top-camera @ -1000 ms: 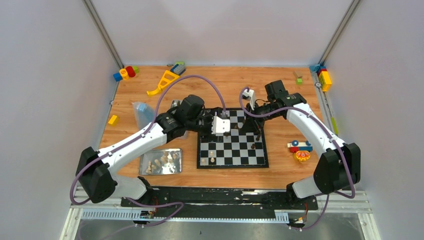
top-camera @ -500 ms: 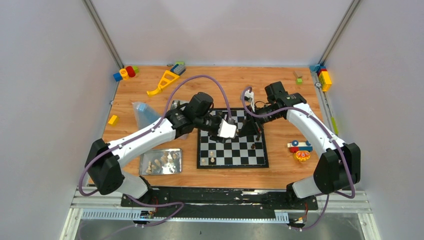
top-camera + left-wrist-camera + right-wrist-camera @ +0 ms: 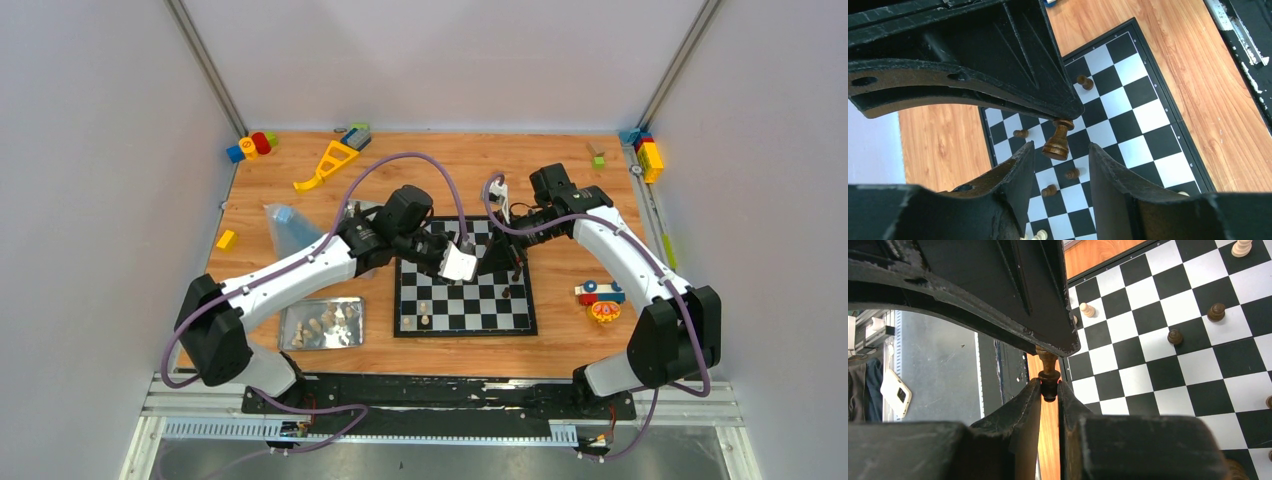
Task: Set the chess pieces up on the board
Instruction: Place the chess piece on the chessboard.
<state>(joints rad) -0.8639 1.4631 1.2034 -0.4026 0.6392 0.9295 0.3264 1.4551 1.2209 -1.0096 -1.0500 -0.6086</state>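
The board (image 3: 500,315) lies mid-table, with a few dark pawns (image 3: 1085,81) and cream pieces (image 3: 424,312) standing on it. My right gripper (image 3: 1049,386) is shut on the head of a dark brown piece (image 3: 1048,371) and holds it above the board (image 3: 1158,365). In the left wrist view that same dark brown piece (image 3: 1057,141) hangs between the tips of my left gripper (image 3: 1060,147). The left jaws are open, with a gap on each side of its base. From above, the left gripper (image 3: 478,262) and right gripper (image 3: 497,262) meet over the board's far half.
A metal tray (image 3: 298,340) holding cream pieces sits left of the board. A plastic bag (image 3: 285,228) lies behind my left arm. Toy blocks (image 3: 252,145), a yellow toy (image 3: 325,165), more blocks (image 3: 648,155) and a wheeled toy (image 3: 602,300) sit round the edges.
My left arm moved slightly right, closer to the right gripper, and its jaws narrowed around the hanging dark piece. The right arm moved only slightly.
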